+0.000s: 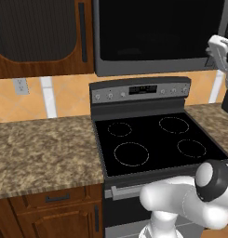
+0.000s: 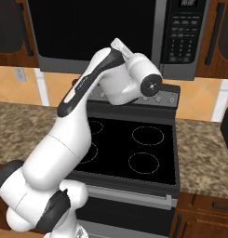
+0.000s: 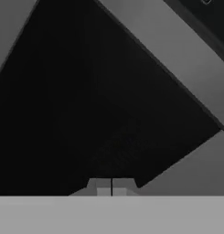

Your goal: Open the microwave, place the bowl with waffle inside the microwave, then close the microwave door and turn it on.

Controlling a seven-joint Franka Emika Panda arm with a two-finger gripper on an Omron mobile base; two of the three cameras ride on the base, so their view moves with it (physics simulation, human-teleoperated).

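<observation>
Hand view has the two light grey fingertips (image 3: 112, 186) pressed together with only a thin seam between them, so the hand (image 3: 112, 187) is fully closed and holds nothing. It is pointed at the microwave door (image 3: 99, 105), a dark glass panel very close in front, crossed diagonally by a grey frame strip at the upper right.

From the right base view, the white arm (image 2: 73, 121) rises from the lower left and bends up so that its wrist sits just before the microwave (image 2: 110, 32), near the lower right part of the closed door and left of the keypad panel (image 2: 183, 35).

Left base view shows the microwave mounted above the stove (image 1: 155, 139), whose black top carries four ring burners. A speckled counter (image 1: 41, 148) runs to the left of the stove, under a brown wooden cabinet (image 1: 41, 37).
</observation>
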